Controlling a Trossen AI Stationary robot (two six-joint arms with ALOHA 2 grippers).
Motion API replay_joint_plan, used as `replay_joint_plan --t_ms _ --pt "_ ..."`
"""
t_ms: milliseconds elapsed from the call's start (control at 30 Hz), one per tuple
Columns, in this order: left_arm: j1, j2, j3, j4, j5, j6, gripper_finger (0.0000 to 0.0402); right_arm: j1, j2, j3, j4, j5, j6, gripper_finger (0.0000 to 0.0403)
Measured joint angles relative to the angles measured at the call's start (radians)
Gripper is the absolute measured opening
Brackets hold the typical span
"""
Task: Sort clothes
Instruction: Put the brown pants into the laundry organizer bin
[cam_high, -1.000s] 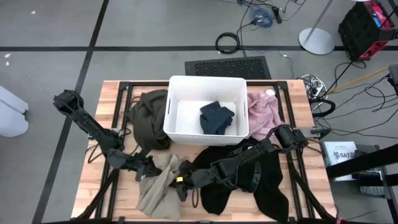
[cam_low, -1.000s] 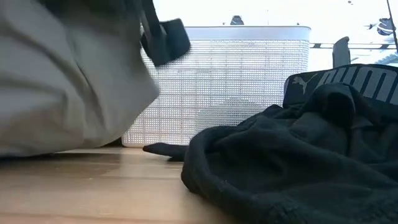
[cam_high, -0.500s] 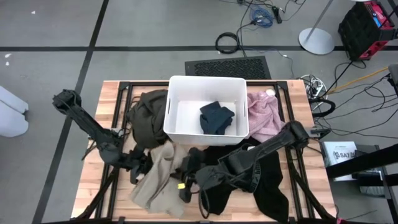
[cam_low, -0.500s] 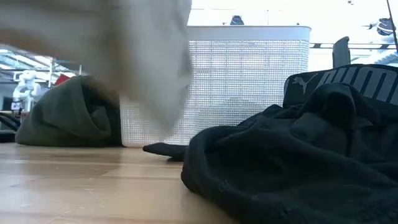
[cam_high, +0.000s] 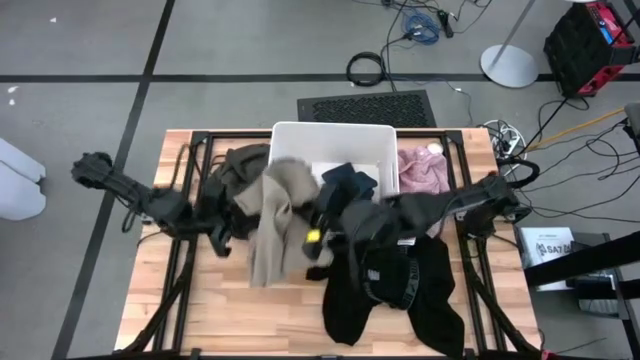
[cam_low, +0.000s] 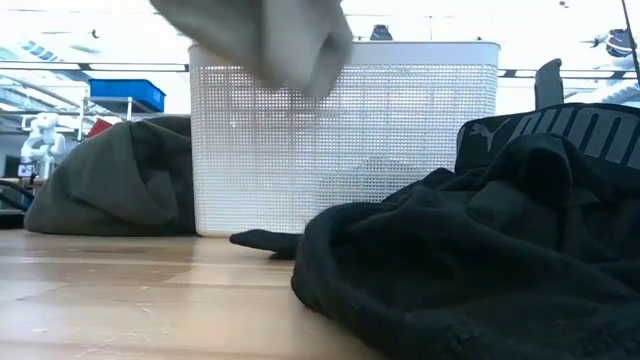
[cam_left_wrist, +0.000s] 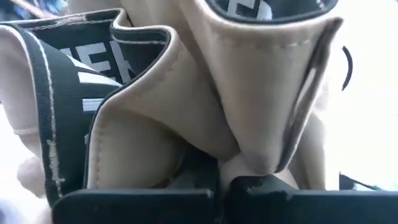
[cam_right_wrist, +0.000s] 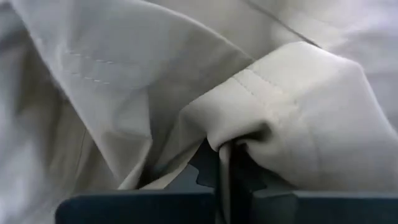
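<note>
Grippers left (cam_high: 228, 222) and right (cam_high: 318, 228), jaws clamped on beige garment (cam_high: 275, 220), hang above bin rim (cam_high: 335, 128).

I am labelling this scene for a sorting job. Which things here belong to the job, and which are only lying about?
Part of the job:
- beige garment, held up by left gripper and right gripper
- olive garment
- black garment
- pink garment
- dark blue garment, in the white bin

Just lying about:
- cables on the floor
- floor vent
</note>
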Motion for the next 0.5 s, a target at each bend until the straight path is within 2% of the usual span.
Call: replay_joint_plan --t_ms 200,333,433,500 --pt "0.231 0.025 0.264 -0.242 0.087 0.062 0.0004 -0.117 -0.126 0.0 0.083 -0.005 -0.118 0.0" --pt "0.423 0.103 0.408 -0.319 0.217 0.049 0.0004 -0.197 -0.174 0.001 0.091 -0.033 -0.154 0.0" --pt "0.552 0.194 0.466 -0.377 0.359 -0.024 0.0004 -0.254 -0.183 0.002 -0.004 -0.056 -0.087 0.0" --pt "0.614 0.256 0.468 -0.41 0.433 -0.07 0.0004 -0.288 -0.174 -0.002 -0.129 -0.071 -0.009 0.0"
